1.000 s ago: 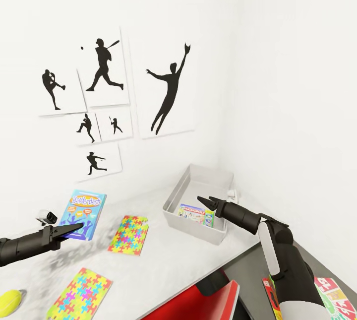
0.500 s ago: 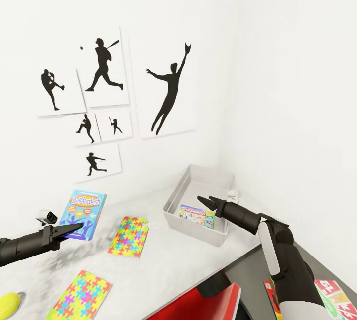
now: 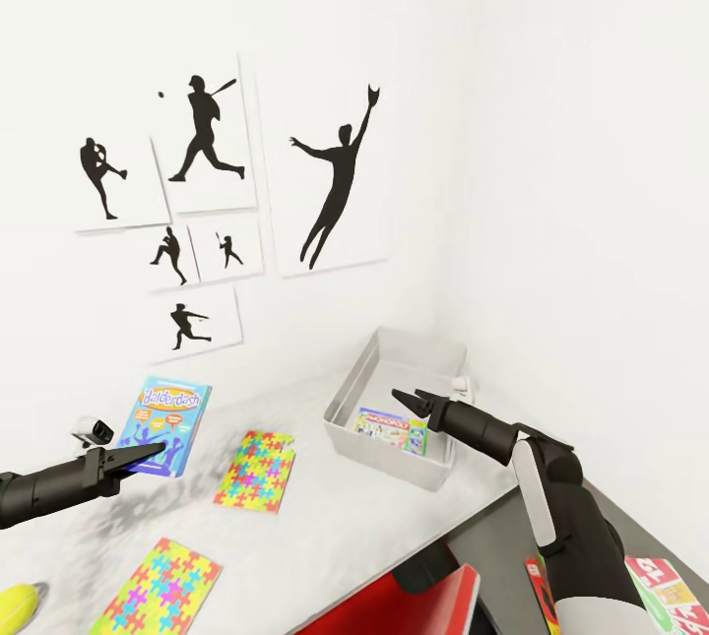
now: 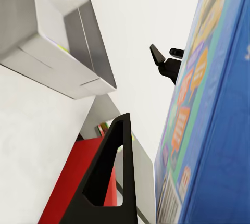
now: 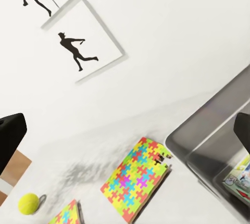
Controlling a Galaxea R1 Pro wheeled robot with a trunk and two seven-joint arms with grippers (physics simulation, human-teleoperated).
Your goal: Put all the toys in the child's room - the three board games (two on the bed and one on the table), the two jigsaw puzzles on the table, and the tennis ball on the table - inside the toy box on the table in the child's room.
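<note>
- Head view puts the blue board game (image 3: 161,423), printed "Balderdash", clear of the desk (image 3: 325,527) at far left, pinched at its near edge by the left gripper (image 3: 138,458); the left wrist view has the same blue box (image 4: 208,120) hard against one dark finger (image 4: 112,177).
- Judged from that, the step in hand is carrying this game across to the toy box (image 3: 394,404); the next move calls for a sweep rightward over the desk, then a release above the box's open top.
- Inside the toy box lies a white-green game (image 3: 391,428) reading "MONOPOLY".
- Right gripper (image 3: 412,403) hovers just over the toy box's right side, its fingers spread and holding nothing.
- Two jigsaw puzzles lie flat on the desk: one (image 3: 256,470) between the held game and the toy box, the other (image 3: 158,588) nearer, at left.
- Tennis ball (image 3: 18,603) sits at the near left edge of the desk.
- At near right, on a lower dark surface, a red-and-green printed box (image 3: 670,591) lies partly in view; its lettering is too cropped to read.
- Baseball silhouette prints (image 3: 207,133) hang on the far wall.
</note>
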